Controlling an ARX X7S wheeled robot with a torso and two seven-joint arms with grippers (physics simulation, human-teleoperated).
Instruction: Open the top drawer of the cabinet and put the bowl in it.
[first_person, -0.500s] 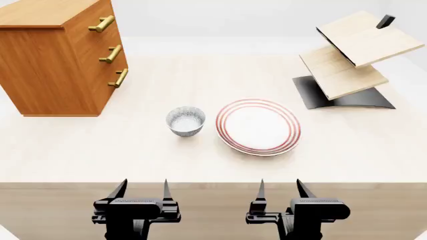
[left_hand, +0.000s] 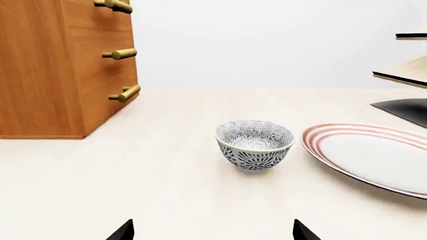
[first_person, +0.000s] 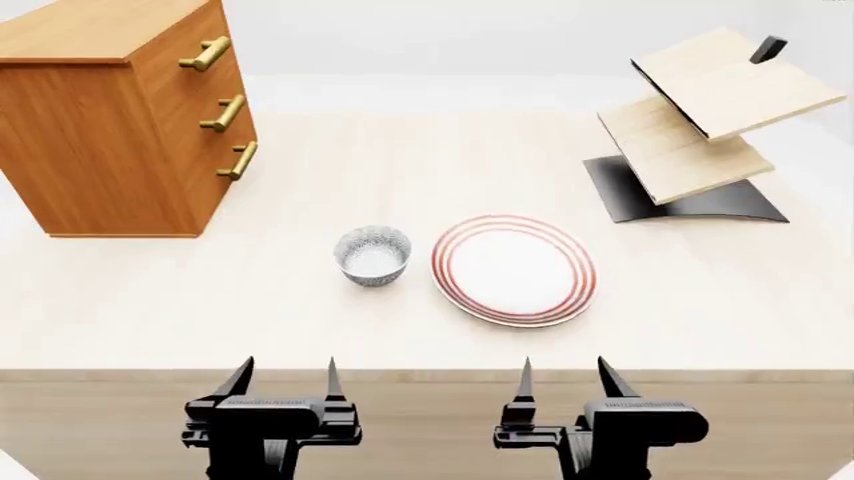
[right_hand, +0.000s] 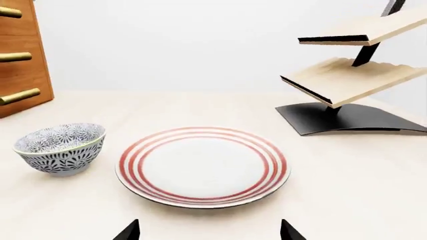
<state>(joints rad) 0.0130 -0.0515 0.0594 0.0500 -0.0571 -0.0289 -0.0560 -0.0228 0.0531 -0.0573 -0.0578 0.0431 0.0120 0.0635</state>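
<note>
The orange-brown cabinet (first_person: 94, 130) stands at the far left of the table, all three drawers shut. Its top drawer (first_person: 187, 50) carries a brass bar handle (first_person: 204, 54). The small speckled bowl (first_person: 372, 254) sits upright on the table, just left of the red-ringed plate. It also shows in the left wrist view (left_hand: 254, 144) and the right wrist view (right_hand: 61, 147). My left gripper (first_person: 284, 378) and right gripper (first_person: 566, 376) are both open and empty, hovering at the table's near edge, well short of the bowl.
A flat white plate with red rings (first_person: 513, 269) lies right of the bowl. A pale tilted wooden shelf rack on a black stand (first_person: 701, 125) stands at the far right. The table's front edge (first_person: 427, 372) runs just beyond my grippers.
The view has shifted slightly: bowl, plate and cabinet sit a little lower in the head view. Both grippers hold the same open pose.
</note>
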